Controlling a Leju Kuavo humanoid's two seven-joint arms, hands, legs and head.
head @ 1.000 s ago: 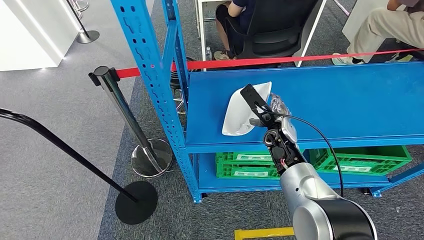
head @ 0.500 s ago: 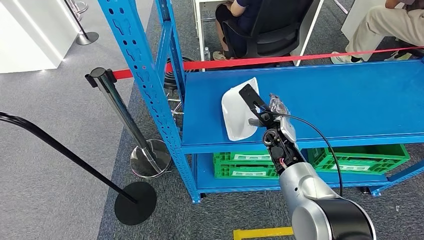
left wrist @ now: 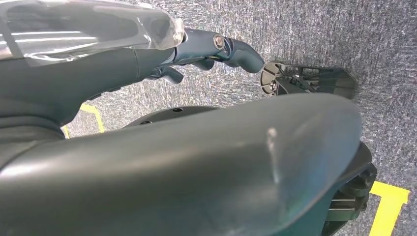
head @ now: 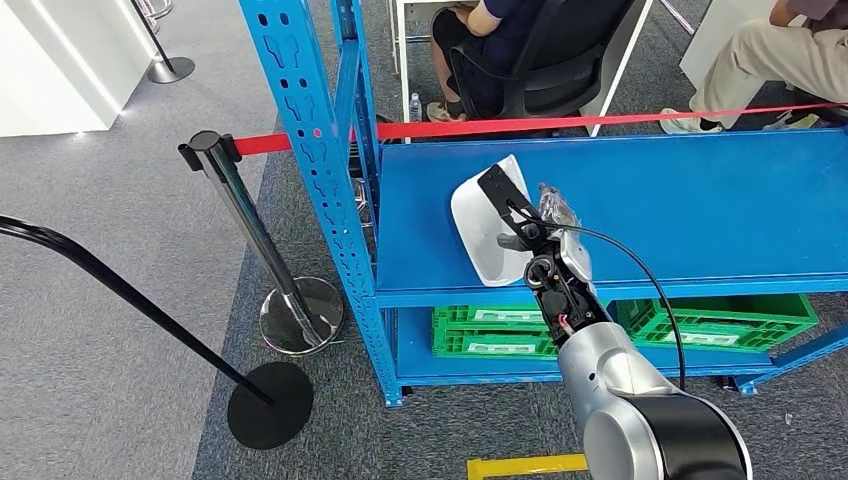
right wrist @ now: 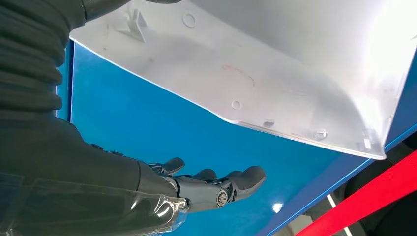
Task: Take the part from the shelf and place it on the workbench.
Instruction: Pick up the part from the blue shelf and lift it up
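The white curved plastic part (head: 487,222), glossy and shell-like, is lying near the shelf's (head: 700,215) front edge; the right hand (head: 535,225) is hovering beside it, fingers (right wrist: 216,184) spread, grasping nothing.

Right hand (head: 535,225) hides part (head: 487,225) edge (grip perhaps unclear).

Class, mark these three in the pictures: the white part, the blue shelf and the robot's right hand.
white part (head: 484,236), head view, on its pale curved face.
blue shelf (head: 700,210), head view, on the bare blue board.
right hand (head: 535,225), head view, on the dark middle of the hand beside the part.
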